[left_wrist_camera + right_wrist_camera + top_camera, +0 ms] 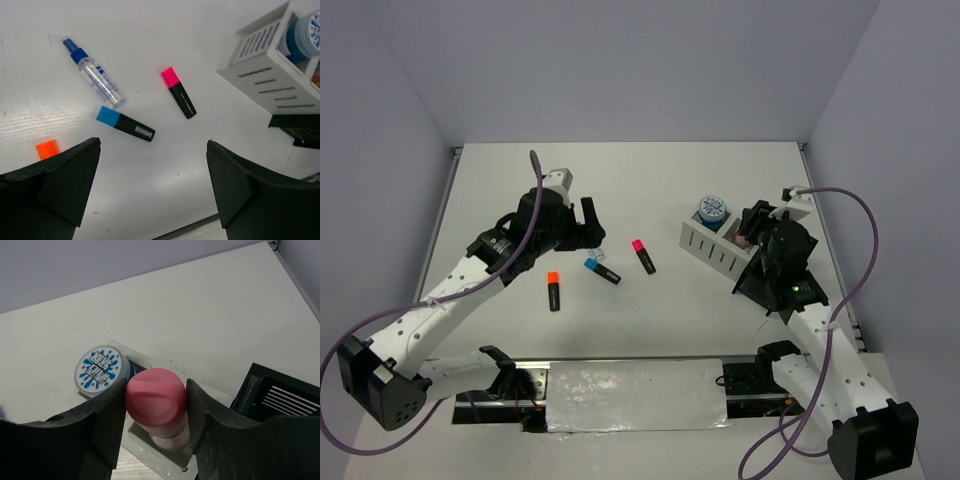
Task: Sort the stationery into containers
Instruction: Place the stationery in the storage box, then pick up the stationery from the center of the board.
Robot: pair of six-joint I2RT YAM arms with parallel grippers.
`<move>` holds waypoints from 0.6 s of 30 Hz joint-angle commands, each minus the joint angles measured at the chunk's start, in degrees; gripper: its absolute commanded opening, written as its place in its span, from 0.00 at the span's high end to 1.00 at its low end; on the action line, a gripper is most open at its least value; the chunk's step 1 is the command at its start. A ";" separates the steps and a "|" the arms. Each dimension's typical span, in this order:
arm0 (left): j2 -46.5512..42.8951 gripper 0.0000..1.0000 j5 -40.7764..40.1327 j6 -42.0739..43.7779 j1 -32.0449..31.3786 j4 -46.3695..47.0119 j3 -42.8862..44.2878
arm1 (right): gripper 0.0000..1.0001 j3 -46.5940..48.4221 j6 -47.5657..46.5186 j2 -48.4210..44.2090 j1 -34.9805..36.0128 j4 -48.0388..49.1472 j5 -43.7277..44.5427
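Observation:
My right gripper is shut on the pink tube, holding it upright over a compartment of the white box. A round blue tin stands in the compartment beside it. The black box lies to the right, half under the right arm. My left gripper hangs open above bare table. Ahead of it lie the blue-capped highlighter, the pink-capped highlighter and the clear blue-capped bottle. The orange-capped highlighter lies left of them.
The white box stands right of centre with the blue tin at its far end. Walls close the table at the back and sides. A pale plate sits between the arm bases at the near edge.

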 commanded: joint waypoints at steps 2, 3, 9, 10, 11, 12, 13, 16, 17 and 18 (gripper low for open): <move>5.15 0.01 -1.92 -3.36 3.65 3.09 3.63 | 0.53 -1.83 1.49 0.27 -0.32 1.72 -0.76; 6.47 0.00 -1.75 -3.62 4.96 3.27 4.59 | 0.51 -2.71 1.93 -0.17 -0.32 1.90 -0.93; 19.28 0.01 -2.54 -5.90 6.47 3.62 8.89 | 0.01 -1.84 2.55 -0.88 -0.32 -0.20 -2.86; 20.96 0.01 -3.24 -6.52 6.47 3.10 9.51 | 0.00 -1.14 2.72 -0.97 -0.41 -1.08 -3.39; 22.55 0.01 -3.85 -7.40 6.47 1.09 10.22 | 0.00 -0.44 2.81 -1.14 -0.15 -2.22 -3.83; 24.22 0.01 -5.34 -8.10 6.47 -0.15 11.88 | 0.00 1.13 3.25 -1.84 -0.32 -3.10 -3.92; 27.36 0.01 -6.31 -10.20 6.47 -3.47 12.68 | 0.00 2.19 3.77 -2.19 -0.24 -6.16 -3.75; 32.22 0.03 -9.04 -14.87 6.38 -6.92 14.97 | 0.00 6.94 5.62 -3.25 -0.15 -13.64 -3.83; 33.10 0.05 -9.39 -15.92 6.38 -7.80 15.14 | 0.00 9.56 5.80 -3.51 -0.06 -15.40 -4.27; 34.85 0.07 -9.48 -17.41 6.38 -7.89 15.32 | 0.00 10.63 5.89 -3.60 0.03 -17.07 -4.53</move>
